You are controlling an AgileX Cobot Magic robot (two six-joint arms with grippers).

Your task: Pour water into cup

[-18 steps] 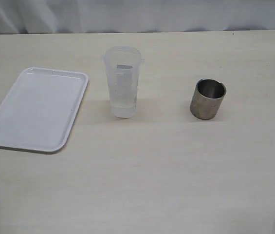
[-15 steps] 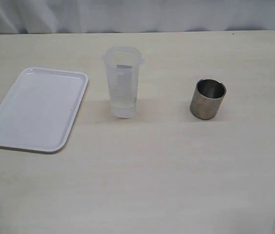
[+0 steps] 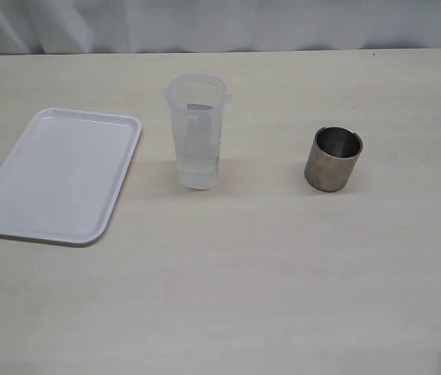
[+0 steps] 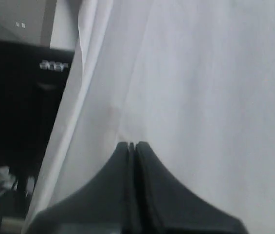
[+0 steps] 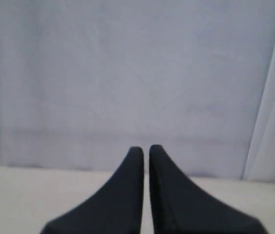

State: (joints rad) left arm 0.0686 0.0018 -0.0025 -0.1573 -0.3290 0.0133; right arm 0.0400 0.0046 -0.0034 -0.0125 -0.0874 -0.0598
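The short brushed-steel cup [image 3: 333, 159] stands upright on the table at the right of the exterior view. A taller translucent plastic beaker [image 3: 197, 131] stands at the middle, with a little clear water [image 3: 197, 176] at its bottom. Neither gripper shows in the exterior view. My left gripper [image 4: 132, 145] is shut and empty, its black fingers pressed together, facing a white curtain. My right gripper [image 5: 146, 148] is shut and empty with only a thin slit between its fingers, facing the curtain above the table's far edge.
A white rectangular tray [image 3: 60, 173] lies at the left of the light wooden table [image 3: 243, 273]. A white curtain [image 3: 220, 23] hangs behind the table's far edge. A dark monitor [image 4: 20, 112] shows beside the curtain in the left wrist view.
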